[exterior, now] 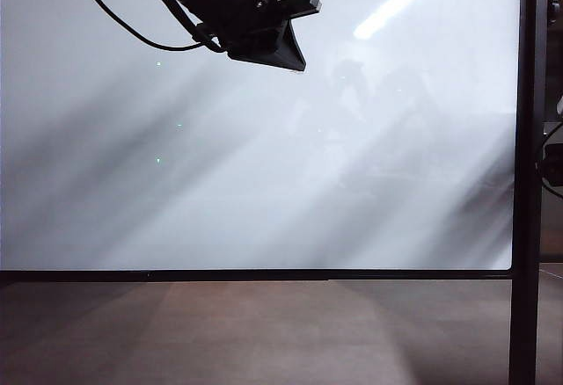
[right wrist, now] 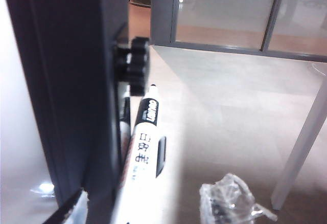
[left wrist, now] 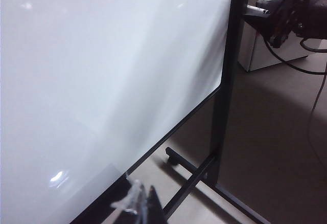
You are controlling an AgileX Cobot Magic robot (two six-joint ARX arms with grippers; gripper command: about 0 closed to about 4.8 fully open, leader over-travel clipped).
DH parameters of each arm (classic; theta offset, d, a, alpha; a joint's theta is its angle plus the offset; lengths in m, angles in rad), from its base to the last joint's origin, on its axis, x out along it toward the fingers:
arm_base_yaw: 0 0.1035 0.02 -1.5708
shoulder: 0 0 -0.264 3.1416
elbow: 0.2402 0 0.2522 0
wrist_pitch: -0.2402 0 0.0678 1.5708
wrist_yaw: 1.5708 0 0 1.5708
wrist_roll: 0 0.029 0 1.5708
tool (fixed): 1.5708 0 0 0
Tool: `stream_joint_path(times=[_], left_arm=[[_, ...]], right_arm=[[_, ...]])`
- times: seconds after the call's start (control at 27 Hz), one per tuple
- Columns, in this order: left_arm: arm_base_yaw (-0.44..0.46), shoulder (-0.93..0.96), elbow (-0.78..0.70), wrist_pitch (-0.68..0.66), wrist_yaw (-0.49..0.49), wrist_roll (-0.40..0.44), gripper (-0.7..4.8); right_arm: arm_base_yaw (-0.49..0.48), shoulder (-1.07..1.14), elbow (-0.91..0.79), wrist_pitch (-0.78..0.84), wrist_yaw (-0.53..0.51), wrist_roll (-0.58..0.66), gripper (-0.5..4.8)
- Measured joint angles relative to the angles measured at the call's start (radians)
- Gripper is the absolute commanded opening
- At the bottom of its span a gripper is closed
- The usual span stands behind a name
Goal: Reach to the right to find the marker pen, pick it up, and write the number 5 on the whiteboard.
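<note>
On the left, my left arm (exterior: pixel 237 7) hangs high up in front of the whiteboard (exterior: pixel 264 165). A black cable (exterior: pixel 123 20) loops down from it. From its own camera I only see the very tips of the left gripper (left wrist: pixel 144 203), low by the board's black bottom edge. One tip has clear tape on it. This gripper is closed. The whiteboard is big, white and shiny, with a thin black frame, and the brown floor (exterior: pixel 264 332) is under it. At the right side of the board stands the black post (exterior: pixel 528 183). My right arm (left wrist: pixel 286 14) is out past that post. Its camera shows the right gripper (right wrist: pixel 148 206) right next to the post, near a round black knob (right wrist: pixel 134 66). Its fingers (right wrist: pixel 225 203) stand wide apart. The marker pen (right wrist: pixel 145 147) lies between them, along the post, with its dark tip pointing at the knob. The fingers are not squeezing the pen.
</note>
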Motion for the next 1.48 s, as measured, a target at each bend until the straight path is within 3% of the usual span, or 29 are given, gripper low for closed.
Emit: stream_joint_path(times=[0.04, 0.07, 0.41, 0.56, 0.85, 1.04, 1.15, 1.26, 1.41, 1.48], left_arm=[[0.000, 0.000, 0.000, 0.000, 0.000, 0.000, -0.05], [0.000, 0.000, 0.000, -0.001, 0.000, 0.000, -0.05], [0.000, 0.000, 0.000, -0.018, 0.000, 0.000, -0.05], [0.000, 0.000, 0.000, -0.019, 0.000, 0.000, -0.05], [0.000, 0.000, 0.000, -0.043, 0.000, 0.000, -0.05], [0.000, -0.068, 0.000, -0.059, -0.011, 0.000, -0.05], [0.002, -0.202, 0.000, -0.074, -0.112, 0.000, -0.05], [0.005, -0.328, 0.003, -0.084, -0.201, 0.000, -0.05], [0.018, -0.433, 0.003, -0.106, -0.245, 0.000, -0.05], [0.014, -0.449, 0.003, -0.157, -0.313, 0.000, -0.05]], right_arm=[[0.000, 0.000, 0.005, 0.000, 0.000, 0.011, 1.82], [0.000, 0.000, 0.010, -0.001, -0.006, 0.017, 1.68], [0.000, 0.000, 0.021, 0.000, 0.008, 0.021, 1.53], [0.005, 0.000, 0.021, 0.000, 0.000, 0.021, -0.09], [-0.004, -0.036, -0.009, -0.002, -0.003, 0.021, -0.07], [-0.092, -0.257, -0.196, -0.003, 0.107, 0.089, -0.07], [-0.122, -0.498, -0.321, -0.095, 0.115, 0.145, -0.07], [-0.097, -0.762, -0.352, -0.339, 0.114, 0.150, -0.07], [0.004, -1.068, -0.356, -0.639, 0.120, 0.150, -0.07], [0.084, -1.201, -0.353, -0.741, 0.186, 0.153, -0.07]])
